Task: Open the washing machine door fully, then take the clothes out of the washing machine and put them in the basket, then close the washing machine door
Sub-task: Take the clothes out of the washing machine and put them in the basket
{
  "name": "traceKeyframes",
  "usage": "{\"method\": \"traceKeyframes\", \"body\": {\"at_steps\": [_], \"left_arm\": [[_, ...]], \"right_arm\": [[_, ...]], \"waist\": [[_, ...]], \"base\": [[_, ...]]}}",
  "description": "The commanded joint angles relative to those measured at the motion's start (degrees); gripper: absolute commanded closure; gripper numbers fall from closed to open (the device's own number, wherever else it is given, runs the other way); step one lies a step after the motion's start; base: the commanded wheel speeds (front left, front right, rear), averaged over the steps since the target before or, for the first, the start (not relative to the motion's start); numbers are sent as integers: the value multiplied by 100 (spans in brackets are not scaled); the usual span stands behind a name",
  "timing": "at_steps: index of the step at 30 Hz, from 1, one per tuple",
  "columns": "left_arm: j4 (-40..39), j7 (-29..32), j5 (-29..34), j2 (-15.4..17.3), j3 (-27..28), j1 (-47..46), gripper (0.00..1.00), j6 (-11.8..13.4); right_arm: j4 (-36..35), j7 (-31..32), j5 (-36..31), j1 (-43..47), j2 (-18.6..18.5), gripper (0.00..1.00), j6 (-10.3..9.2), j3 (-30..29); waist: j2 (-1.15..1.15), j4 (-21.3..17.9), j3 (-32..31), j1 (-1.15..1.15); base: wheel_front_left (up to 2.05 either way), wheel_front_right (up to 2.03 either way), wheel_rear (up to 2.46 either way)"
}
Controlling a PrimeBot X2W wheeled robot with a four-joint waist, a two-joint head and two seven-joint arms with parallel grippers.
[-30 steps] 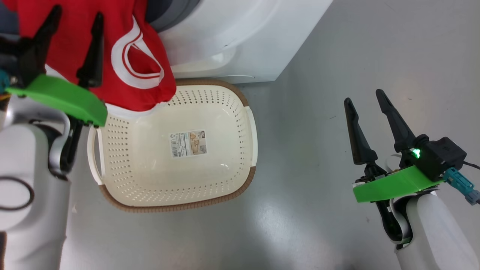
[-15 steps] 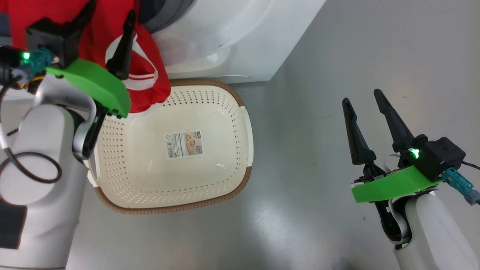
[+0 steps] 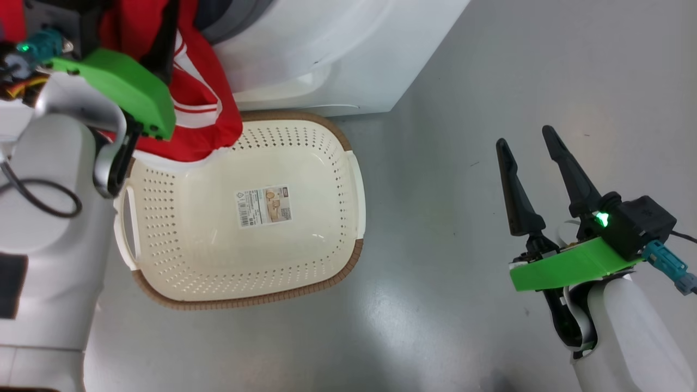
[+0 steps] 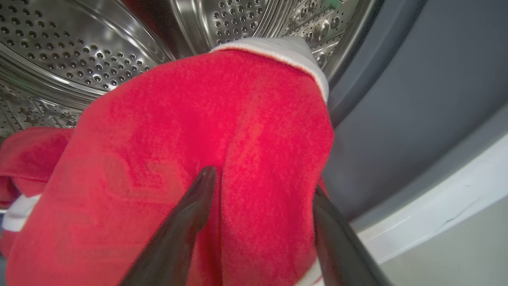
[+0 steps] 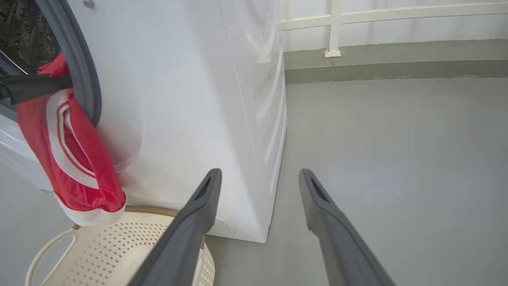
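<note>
Two-fingered and spread wide, reaching into the washer (image 3: pixel 326 43) with the left gripper (image 4: pixel 262 182), straddling a fold of the red clothes (image 3: pixel 201 109) without clamping it. Spilling as a red drape out of the steel drum (image 4: pixel 79 51), over the grey ring (image 4: pixel 397 99) and down the white front, ending in a white-banded hem at the rim of the basket (image 3: pixel 332 163); touching or just above, impossible to tell. Sitting on the grey floor (image 3: pixel 490 65) against the washer's foot, showing a paper label (image 3: pixel 261 206) inside. Hovering well to the right over the floor with the right gripper (image 3: pixel 524 137), jaws likewise parted.
</note>
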Motion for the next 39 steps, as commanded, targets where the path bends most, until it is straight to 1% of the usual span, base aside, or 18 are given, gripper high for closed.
{"method": "traceKeyframes", "body": {"at_steps": [1, 4, 5, 6, 7, 9, 10, 18, 24, 28, 33, 34, 35, 36, 39], "left_arm": [[20, -69, 46, 247, 97, -192, 0, 30], [312, -143, 66, 231, 43, -390, 0, 26], [413, -169, 67, 224, 25, -446, 16, 23], [514, -192, 70, 220, 5, -497, 50, 21], [604, -230, 70, 214, -15, -547, 58, 18], [767, -320, 60, 197, -52, -638, 89, 10], [848, -359, 53, 188, -70, -675, 100, 7], [1331, -836, -95, 124, -98, -789, 100, -12], [1261, -1184, -315, 42, 62, -503, 100, -12], [884, -1243, -420, -26, 226, -107, 100, 34], [-9, -1249, -418, -112, 455, 623, 100, 114], [-9, -1249, -418, -112, 455, 623, 100, 114], [-293, -1249, -385, -147, 494, 907, 100, 131], [-293, -1249, -385, -147, 494, 907, 100, 131], [-662, -1250, -385, -215, 561, 1303, 100, 144]], "right_arm": [[-142, -36, 19, 5, 20, 0, 36, 137], [-145, -36, 28, -11, 20, 0, 36, 127], [-145, -36, 30, -13, 20, 0, 36, 123], [-146, -36, 32, -15, 20, 0, 36, 122], [-145, -36, 32, -16, 20, 0, 36, 123], [-147, -36, 33, -17, 20, 0, 36, 117], [-150, -36, 34, -18, 20, 0, 36, 113], [-153, -36, 13, -4, 20, 0, 36, 84], [-140, -36, 3, 66, 20, 0, 36, 29], [-131, -36, -6, 144, 20, 0, 36, 7], [-121, -36, -22, 241, 20, 0, 36, -10], [-121, -36, -22, 241, 20, 0, 36, -10], [-118, -36, -30, 277, 20, 0, 36, -11], [-118, -36, -30, 277, 20, 0, 36, -11], [-104, -36, -40, 328, 20, 0, 36, -15]], "waist": [[0, -7, 12, 0], [0, -16, 28, 0], [0, -16, 31, 0], [0, -17, 34, 0], [0, -17, 36, 0], [0, -12, 37, 0], [0, -9, 36, 0], [0, 48, -9, 0], [0, 126, -127, 0], [0, 182, -237, 0], [0, 249, -372, 0], [0, 249, -372, 0], [0, 270, -420, 0], [0, 270, -420, 0], [0, 296, -494, 0]], "base": [[0, 0, 0], [0, 0, 0], [0, 0, 0], [0, 0, 0], [0, 0, 0], [0, 0, 0], [0, 0, 0], [0, 0, 0], [0, 0, 0], [0, 0, 0], [0, 0, 0], [0, 0, 0], [0, 0, 0], [0, 0, 0], [0, 0, 0]]}}
